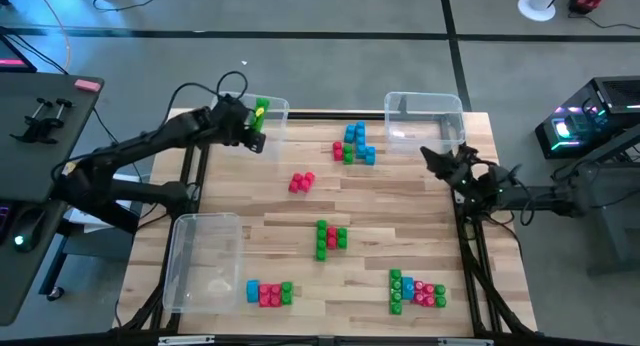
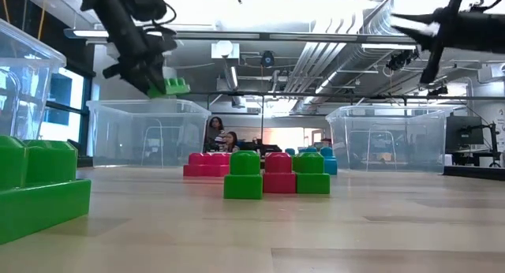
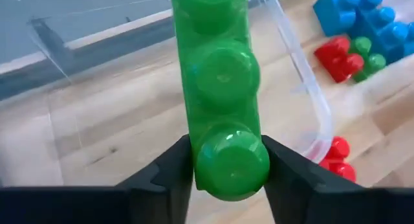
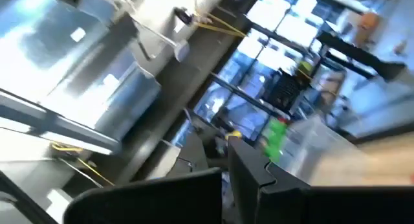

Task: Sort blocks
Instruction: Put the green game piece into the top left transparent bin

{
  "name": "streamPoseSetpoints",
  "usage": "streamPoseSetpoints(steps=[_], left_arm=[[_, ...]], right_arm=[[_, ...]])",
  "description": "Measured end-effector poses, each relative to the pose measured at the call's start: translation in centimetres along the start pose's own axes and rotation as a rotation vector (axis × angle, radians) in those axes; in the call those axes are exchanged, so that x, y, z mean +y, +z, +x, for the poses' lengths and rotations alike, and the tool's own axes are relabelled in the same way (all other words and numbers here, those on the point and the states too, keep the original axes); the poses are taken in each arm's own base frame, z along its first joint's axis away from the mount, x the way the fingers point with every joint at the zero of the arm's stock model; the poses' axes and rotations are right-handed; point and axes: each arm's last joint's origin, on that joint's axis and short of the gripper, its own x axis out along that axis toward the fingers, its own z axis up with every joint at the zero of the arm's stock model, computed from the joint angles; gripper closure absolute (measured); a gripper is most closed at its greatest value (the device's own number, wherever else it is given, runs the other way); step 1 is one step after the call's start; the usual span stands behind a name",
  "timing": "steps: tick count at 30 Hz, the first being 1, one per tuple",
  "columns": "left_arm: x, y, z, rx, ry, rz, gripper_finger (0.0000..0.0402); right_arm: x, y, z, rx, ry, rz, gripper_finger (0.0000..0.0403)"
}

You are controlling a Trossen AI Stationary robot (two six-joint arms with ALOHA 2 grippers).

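The left hand [image 3: 226,179] hangs over the clear plastic bin [image 1: 277,108] at the far-left corner of the wooden table [image 1: 400,201], its two dark fingers pressed on the end stud of a long bright green studded brick [image 3: 220,75]. The brick's long axis runs straight out ahead of the fingers, over the bin's open mouth, so a drop from here looks likely to land inside. The grip seems close to letting go, though the fingers touch the brick on both sides.

The right hand [image 1: 440,158] moves clenched and empty beside the second clear bin [image 1: 425,104] at the far-right corner.

On the table lie the other blocks: a blue and green cluster [image 1: 357,144] far back, a small red pair [image 1: 301,182], a green and red clump [image 1: 330,237] at the middle, and two mixed clusters near the front [image 1: 270,293], [image 1: 415,290]. A third clear bin [image 1: 205,261] sits at the near left. The bricks are glossy, with rounded studs; the bins are thin-walled and see-through.
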Motion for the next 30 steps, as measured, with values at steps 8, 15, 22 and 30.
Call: streamPoseSetpoints(steps=[8, 15, 22, 30], left_arm=[[-0.6, 2.5, -2.8, -0.108, -0.044, 0.077, 0.0161], [-3.5, 4.6, -6.0, -0.242, -0.411, 0.069, 0.0158], [-8.1, 3.4, -8.1, -0.322, -0.689, 0.226, 0.0159], [-9.8, 1.7, -8.9, -0.335, -0.688, 0.333, 0.0159]], right_arm=[[5.3, 2.0, 3.8, 0.042, -0.012, -0.224, 0.0328], [10.4, 2.1, 8.2, 0.463, 0.032, -0.329, 0.0233], [10.6, -3.1, 10.5, 1.096, -0.147, -0.281, 0.0222], [8.8, -11.1, 8.6, 1.633, -0.469, -0.006, 0.0222]])
